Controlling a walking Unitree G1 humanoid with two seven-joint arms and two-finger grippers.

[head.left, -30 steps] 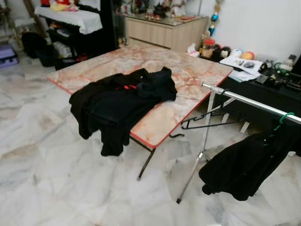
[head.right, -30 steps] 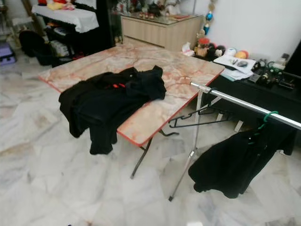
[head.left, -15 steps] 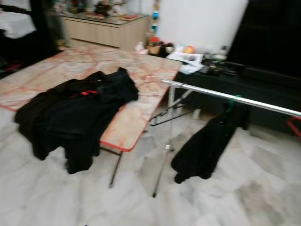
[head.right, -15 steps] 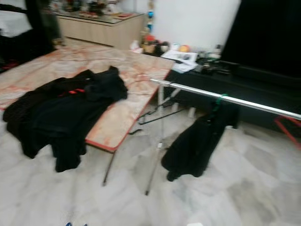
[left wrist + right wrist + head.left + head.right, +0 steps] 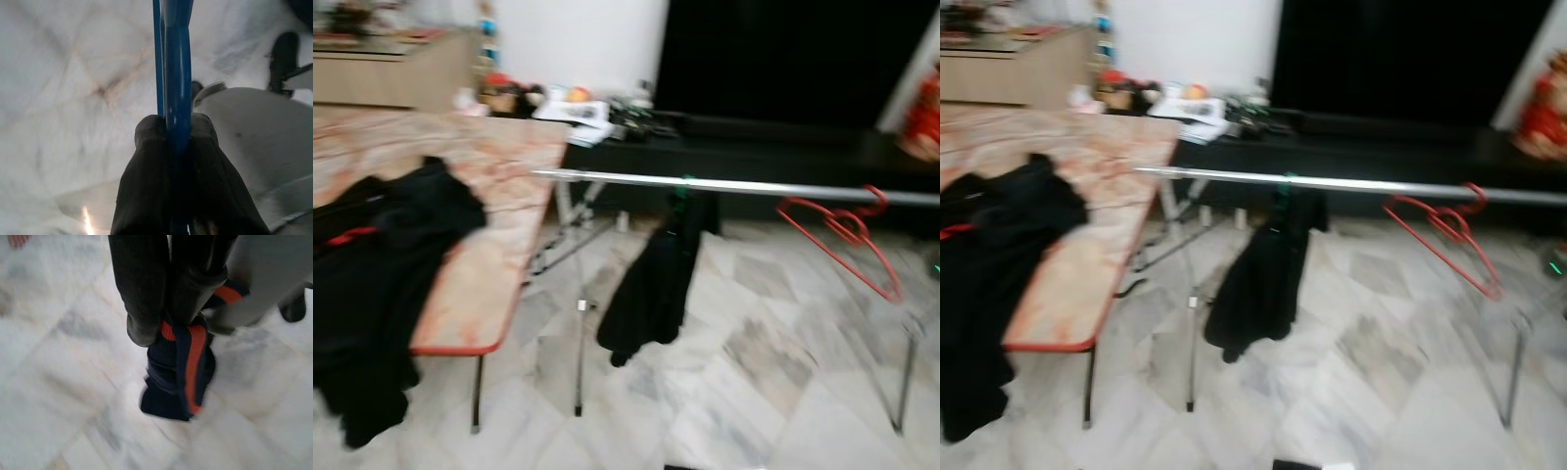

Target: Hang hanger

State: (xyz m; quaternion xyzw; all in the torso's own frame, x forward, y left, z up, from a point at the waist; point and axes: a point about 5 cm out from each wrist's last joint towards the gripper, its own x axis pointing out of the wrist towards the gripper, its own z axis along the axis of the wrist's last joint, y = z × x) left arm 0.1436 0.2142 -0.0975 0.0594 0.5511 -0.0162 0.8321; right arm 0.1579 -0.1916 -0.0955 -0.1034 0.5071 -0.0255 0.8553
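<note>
The left gripper (image 5: 171, 132) is clamped on a blue hanger (image 5: 177, 73), held low over the marble floor (image 5: 773, 392) and well short of the rail (image 5: 724, 184). The right gripper (image 5: 168, 328) is pinched shut on a dark garment with orange stripes (image 5: 183, 377), dangling over the same floor. Beyond, a black garment (image 5: 651, 284) hangs near the rail's middle and a red hanger (image 5: 842, 235) hangs further along; the table (image 5: 489, 284) stands at the rail's left end. The risk, as I judge it, is the dangling cloth snagging the rail's legs, or the blue hook missing the bar. Motion blur smears the room, and the blue hanger's hook is cut off.
</note>
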